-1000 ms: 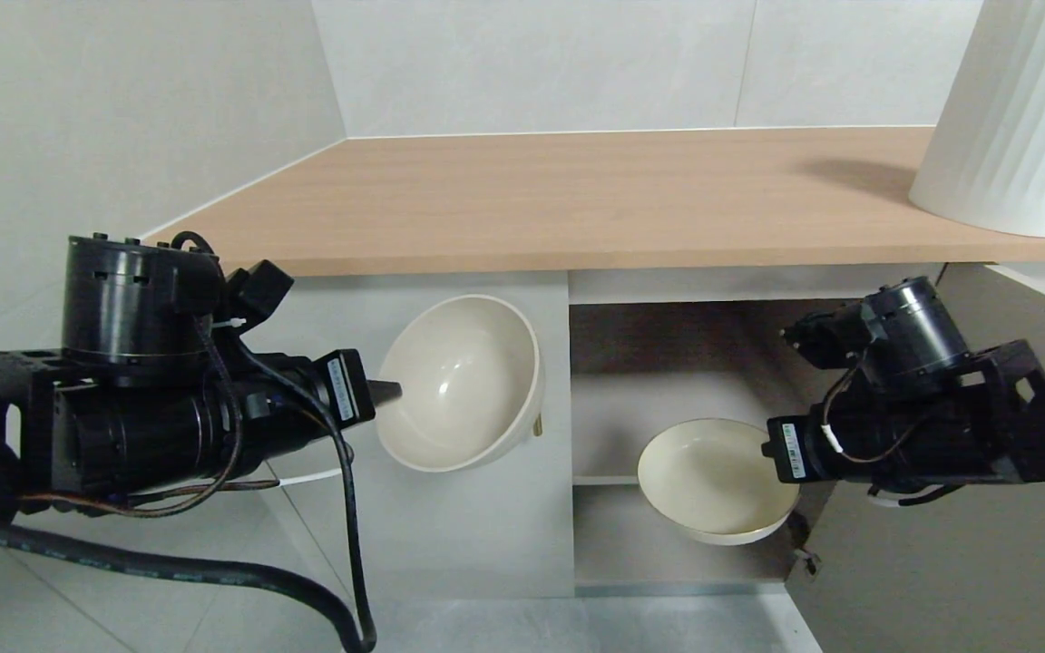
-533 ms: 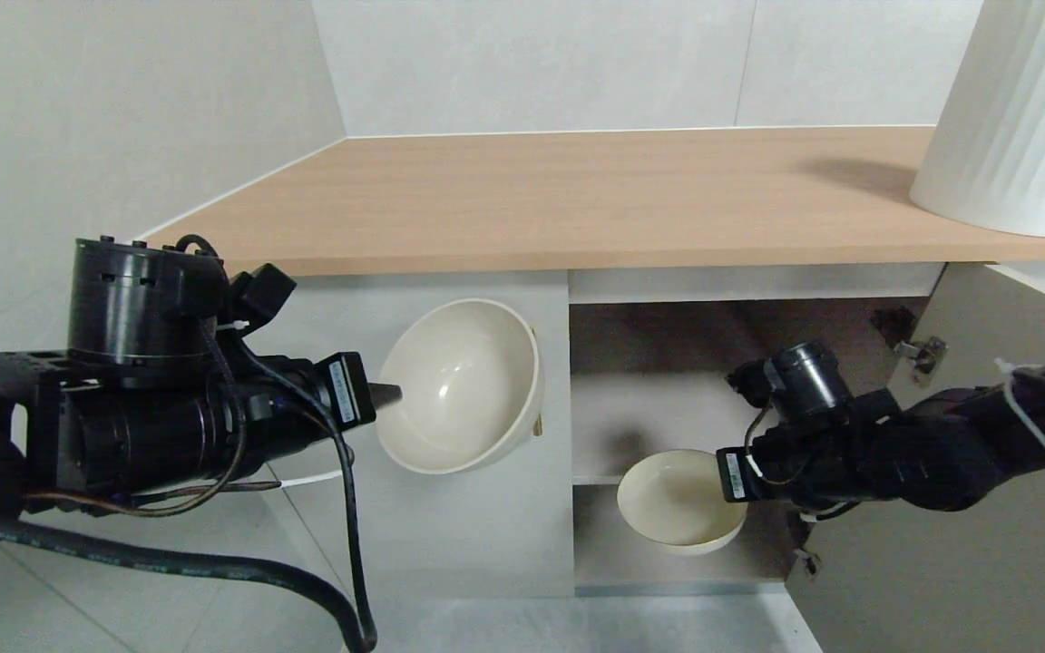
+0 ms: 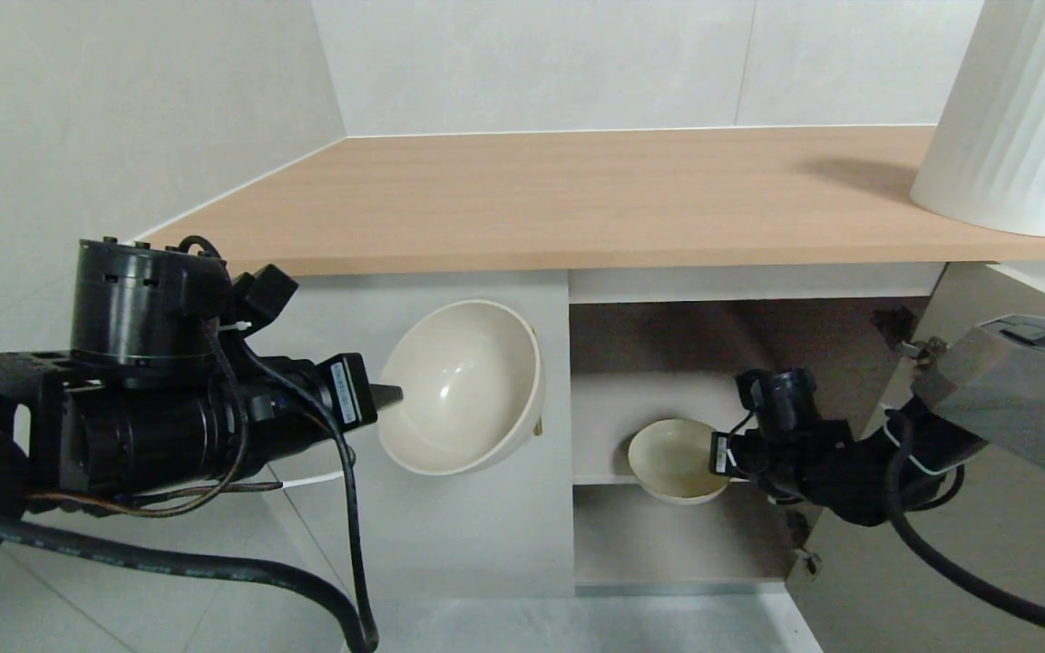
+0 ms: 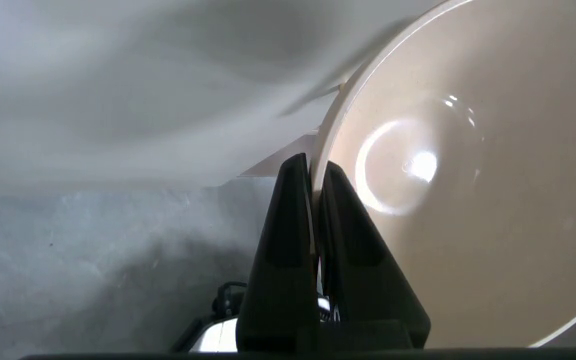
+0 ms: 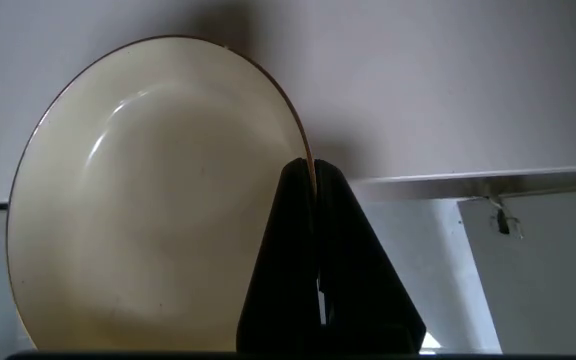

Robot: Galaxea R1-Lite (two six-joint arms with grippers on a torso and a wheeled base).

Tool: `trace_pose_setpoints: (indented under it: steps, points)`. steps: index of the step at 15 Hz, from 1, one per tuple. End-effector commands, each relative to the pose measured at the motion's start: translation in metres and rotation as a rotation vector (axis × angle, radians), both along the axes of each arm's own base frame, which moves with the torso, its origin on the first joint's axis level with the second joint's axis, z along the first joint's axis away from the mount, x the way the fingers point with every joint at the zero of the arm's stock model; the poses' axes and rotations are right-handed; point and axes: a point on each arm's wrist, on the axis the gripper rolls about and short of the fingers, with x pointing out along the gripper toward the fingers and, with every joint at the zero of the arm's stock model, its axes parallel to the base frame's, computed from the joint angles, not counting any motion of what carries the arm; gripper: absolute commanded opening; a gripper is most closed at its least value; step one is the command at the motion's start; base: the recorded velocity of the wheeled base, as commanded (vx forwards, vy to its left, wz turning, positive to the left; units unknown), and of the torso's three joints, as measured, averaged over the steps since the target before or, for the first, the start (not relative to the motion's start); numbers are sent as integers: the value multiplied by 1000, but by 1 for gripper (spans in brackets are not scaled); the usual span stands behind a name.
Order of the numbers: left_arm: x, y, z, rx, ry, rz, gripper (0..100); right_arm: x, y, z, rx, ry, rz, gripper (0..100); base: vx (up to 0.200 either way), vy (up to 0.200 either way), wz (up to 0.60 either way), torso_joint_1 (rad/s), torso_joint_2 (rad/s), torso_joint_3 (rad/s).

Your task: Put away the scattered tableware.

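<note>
In the left middle of the head view, closest in, the left gripper (image 3: 386,393) is clamped on the rim of the big bowl (image 3: 463,385); the left wrist view shows its two dark fingers (image 4: 290,200) pinching the rim edge between them, gripper (image 4: 313,170) on the near side of the bowl (image 4: 448,170). The big bowl is cream, tipped on its side with its hollow facing the camera, held in the air in front of the closed door (image 3: 486,535); a thick black cable (image 3: 214,571) loops across the lower left below the arm.

Lower right of centre, the right gripper (image 3: 720,453) reaches into the open cupboard (image 3: 659,326) and grips the small bowl (image 3: 675,458) by its rim; in the right wrist view the fingers (image 5: 293,220) are closed on the thin dark-edged rim, gripper (image 5: 311,170) at the right side of the bowl (image 5: 158,190). The small bowl sits at the front edge of the shelf (image 3: 604,479), hollow tilted up; whether it touches the shelf cannot be told. The open door (image 3: 940,562) stands at the lower right.

Above, the wooden counter (image 3: 577,199) runs across the frame; a ribbed white container (image 3: 1012,118) stands on it at the upper right; the tiled wall (image 3: 532,63) lies behind.
</note>
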Motion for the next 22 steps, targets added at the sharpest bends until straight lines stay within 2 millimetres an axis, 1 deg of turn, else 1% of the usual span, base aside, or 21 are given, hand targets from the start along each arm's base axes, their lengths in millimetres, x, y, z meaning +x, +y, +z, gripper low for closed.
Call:
trace_pose_setpoints:
  steps: [1, 6, 9, 13, 17, 20, 22]
  points:
    - [0, 0, 0, 0, 0, 0, 0, 7, -4, -13, -7, 16, -30, 0, 0, 0, 0, 0, 0, 0]
    - [2, -1, 1, -3, -6, 0, 0, 26, -7, -14, 3, -23, -91, 0, 0, 0, 0, 0, 0, 0]
    - [2, -1, 1, -2, -4, 0, 0, 39, -9, -23, -9, -36, -124, 0, 0, 0, 0, 0, 0, 0]
    - [2, -1, 1, -2, -4, 0, 0, 53, -13, -27, -16, -54, -154, 0, 0, 0, 0, 0, 0, 0]
    - [3, -1, 0, -1, -1, 0, 0, 67, -10, -32, -24, -83, -171, 0, 0, 0, 0, 0, 0, 0]
    - [6, -3, -5, 6, 17, -1, 0, 69, -9, -29, -25, -90, -175, 0, 0, 0, 0, 0, 0, 0]
    - [6, -3, -5, 6, 16, -1, 0, 70, -10, -29, -23, -92, -176, 0, 0, 0, 0, 0, 0, 0]
